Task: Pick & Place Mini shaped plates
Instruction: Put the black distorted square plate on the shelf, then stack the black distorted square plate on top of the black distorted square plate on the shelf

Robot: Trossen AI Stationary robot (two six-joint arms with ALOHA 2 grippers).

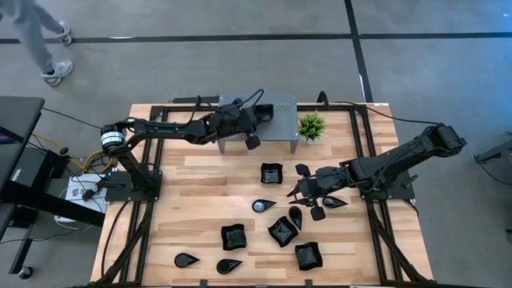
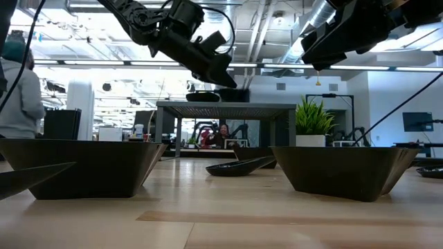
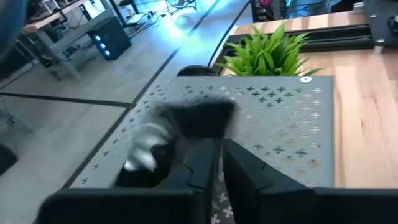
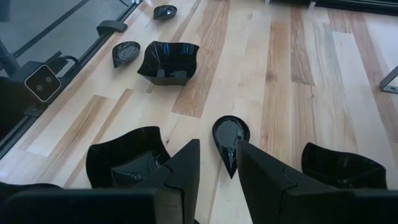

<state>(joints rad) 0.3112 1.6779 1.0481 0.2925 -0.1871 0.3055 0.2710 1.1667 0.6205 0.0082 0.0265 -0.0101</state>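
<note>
1. Landmark: grey perforated stand (image 1: pixel 264 116) at the far edge of the table (image 1: pixel 200 172), with the potted plant (image 1: pixel 311 126) just beside it.
2. Left claw (image 1: pixel 253 141) hangs over the stand's near edge. The wrist view shows a blurred dark dish (image 3: pixel 199 118) on the stand top just ahead of its fingers (image 3: pixel 202 174); whether they pinch it or have let go, I cannot tell.
3. Right claw (image 4: pixel 214 165) hovers well apart from the stand, nearer the table's front. Its fingers are spread, high above the table, with a teardrop plate (image 4: pixel 230 137) lying beyond their tips.
4. The remaining mini shaped plates (image 1: pixel 234 237) lie scattered between stand and front edge.
5. Handling judgement: dishes look light, rigid, glossy, so slippery and chip-prone. Take the teardrop across its rim, near the wider end.
</note>
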